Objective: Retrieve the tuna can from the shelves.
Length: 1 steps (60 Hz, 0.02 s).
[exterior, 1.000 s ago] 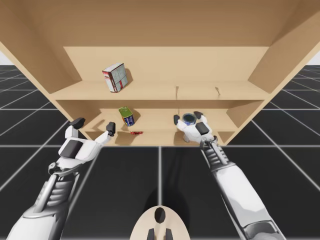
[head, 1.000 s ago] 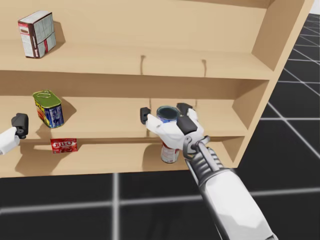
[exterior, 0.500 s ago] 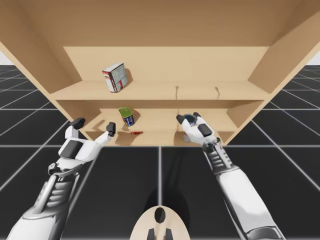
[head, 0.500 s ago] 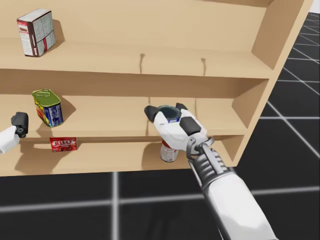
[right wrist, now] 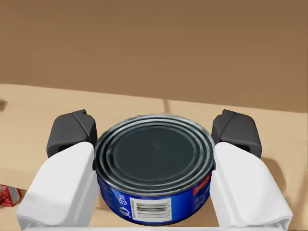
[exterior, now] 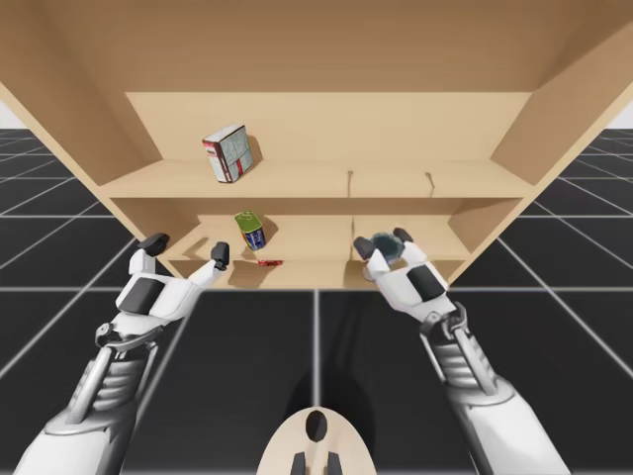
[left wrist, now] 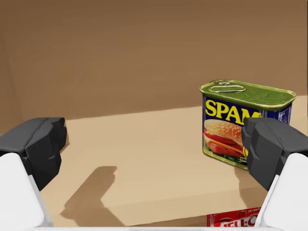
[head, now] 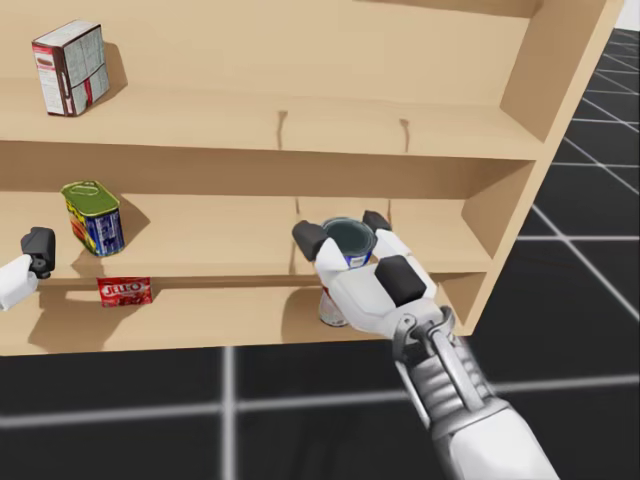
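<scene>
My right pincer (right wrist: 154, 134), squeezing the tuna can (right wrist: 154, 166) tight, has pulled it back from the shelf (head: 220, 235), so it is nearly out. My left pincer (left wrist: 154, 144) hangs wide apart.

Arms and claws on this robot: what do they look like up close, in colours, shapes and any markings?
The left arm and right arm wear smooth, glossy white shells, with a grey ribbed section and thin metal rods near the wrist. The left claw and right claw each have a dark rectangular patch on the back and two chunky white fingers capped with rounded dark grey pads.
</scene>
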### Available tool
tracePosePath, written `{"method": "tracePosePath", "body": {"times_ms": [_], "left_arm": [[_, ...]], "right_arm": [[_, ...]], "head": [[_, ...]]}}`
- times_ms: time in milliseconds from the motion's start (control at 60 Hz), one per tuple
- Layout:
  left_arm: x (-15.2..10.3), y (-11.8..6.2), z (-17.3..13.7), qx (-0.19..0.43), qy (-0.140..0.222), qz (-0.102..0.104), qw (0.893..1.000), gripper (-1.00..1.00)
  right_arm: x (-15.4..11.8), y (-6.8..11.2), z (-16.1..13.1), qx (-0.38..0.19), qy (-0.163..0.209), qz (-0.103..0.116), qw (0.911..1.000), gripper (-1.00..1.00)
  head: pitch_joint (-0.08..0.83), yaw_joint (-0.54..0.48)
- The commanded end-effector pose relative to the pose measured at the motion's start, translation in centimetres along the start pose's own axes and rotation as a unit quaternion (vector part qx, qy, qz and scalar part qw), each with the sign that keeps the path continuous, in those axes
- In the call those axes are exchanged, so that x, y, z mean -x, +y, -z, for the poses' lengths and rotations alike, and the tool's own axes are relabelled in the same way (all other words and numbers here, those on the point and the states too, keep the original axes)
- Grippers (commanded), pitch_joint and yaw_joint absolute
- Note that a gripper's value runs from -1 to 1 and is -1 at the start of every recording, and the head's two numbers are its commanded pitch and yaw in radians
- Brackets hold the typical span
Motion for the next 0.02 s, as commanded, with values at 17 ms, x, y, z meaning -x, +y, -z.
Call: {"method": "tracePosePath", "body": {"times_ms": [17], "left_arm": [[-0.01, -0.07, 0.00, 0.000, 0.000, 0.000, 1.000, -1.00]], "right_arm": [[-0.56, 1.86, -3.71, -0.016, -0.028, 0.002, 0.9995, 1.00]], "head": [[0.471, -0.19]]}}
